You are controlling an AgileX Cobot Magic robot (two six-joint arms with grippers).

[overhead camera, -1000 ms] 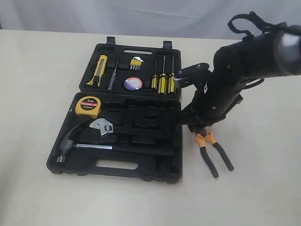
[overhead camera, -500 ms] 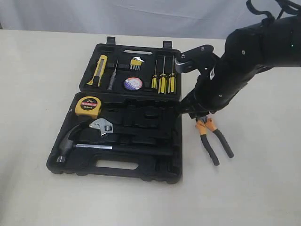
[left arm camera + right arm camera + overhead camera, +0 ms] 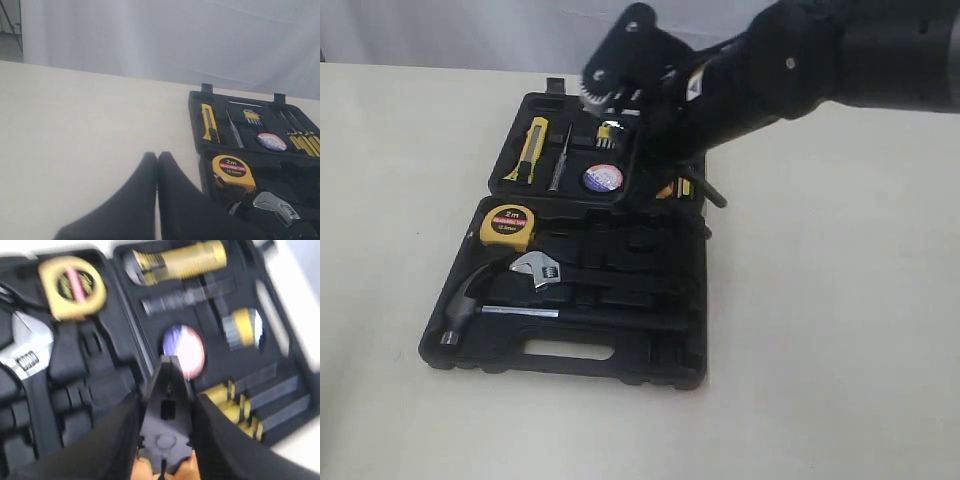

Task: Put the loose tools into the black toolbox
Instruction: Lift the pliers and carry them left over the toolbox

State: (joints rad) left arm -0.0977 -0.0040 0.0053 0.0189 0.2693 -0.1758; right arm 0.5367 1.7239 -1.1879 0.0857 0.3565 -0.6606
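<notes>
The black toolbox [image 3: 470, 352] lies open on the table. In its slots sit the yellow "2m" tape measure [image 3: 507, 226] [image 3: 233, 172], the black tape roll [image 3: 602, 178] [image 3: 183, 351] and the yellow-black utility knife [image 3: 530, 148] [image 3: 209, 122]. My right gripper [image 3: 166, 405] is shut on the pliers [image 3: 167, 415] at their dark head and hangs over the box's middle, high above the tools. In the exterior view only an orange-black handle end [image 3: 708, 192] shows under the right arm [image 3: 750, 70]. My left gripper [image 3: 157, 156] is shut and empty, over bare table beside the box.
A silver-headed hammer [image 3: 470, 295] and an adjustable wrench [image 3: 540, 268] lie in the lower tray. Hex keys [image 3: 610, 133] and yellow-black screwdrivers [image 3: 305, 142] sit in the lid half, the screwdrivers mostly hidden by the right arm in the exterior view.
The right gripper lifted the pliers off the table at the box's right side and swung left with them, now over the box's centre. The tools in the box did not move.
</notes>
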